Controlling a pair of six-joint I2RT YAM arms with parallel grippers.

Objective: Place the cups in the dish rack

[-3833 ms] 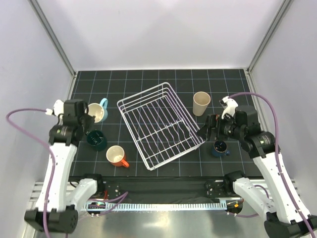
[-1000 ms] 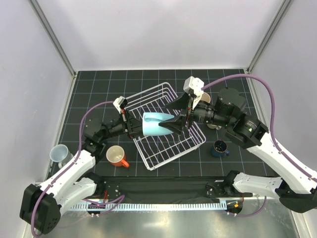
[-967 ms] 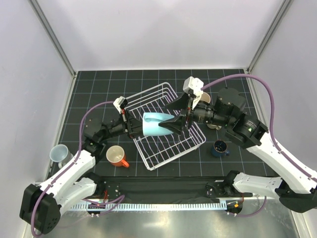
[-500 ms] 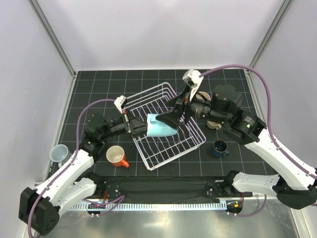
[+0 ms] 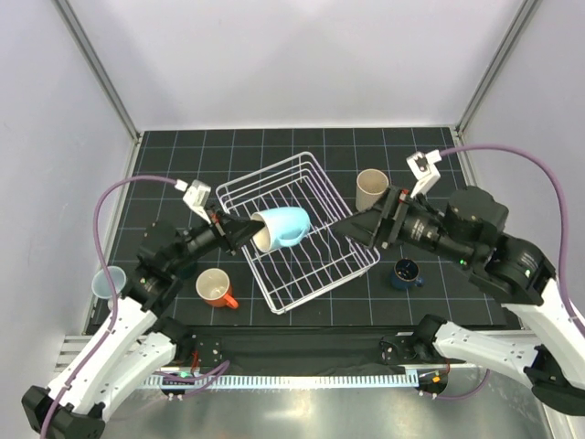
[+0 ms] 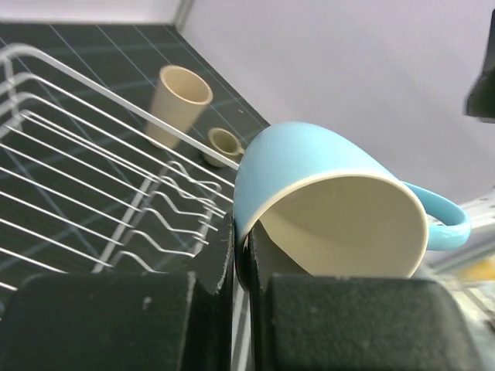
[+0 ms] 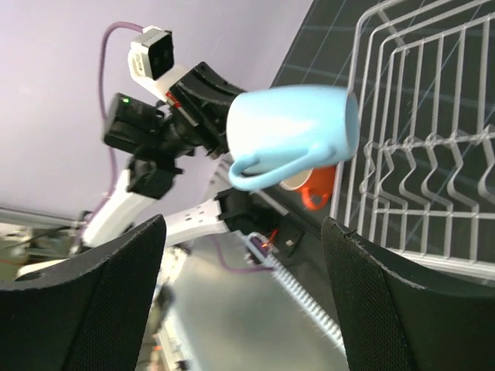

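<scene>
1. Currently the left gripper [image 5: 243, 234] pinches the light blue mug [image 5: 280, 226] by one thin stretch of its rim wall, one finger inside and one outside. The mug lies on its side in the air over the left part of the dish rack [image 5: 322, 263], clear of the wires as far as I can judge. So narrow a hold could let the mug pivot or slip out and strike the rack.
2. The right gripper [image 5: 354, 226] is spread wide with nothing between its fingers, and it points at the mug from across the rack. If both arms close in together, it may knock the mug or the left fingers.
3. Let go on its side from this height, the mug could roll over the tines or catch its handle [image 7: 267, 166] in a wire. It could also tip over the rack's wall toward the orange mug [image 5: 216, 287] just beside it.
4. A hard set-down could shove the rack toward the beige tumbler [image 5: 371, 189] or the navy cup [image 5: 407, 273]
</scene>
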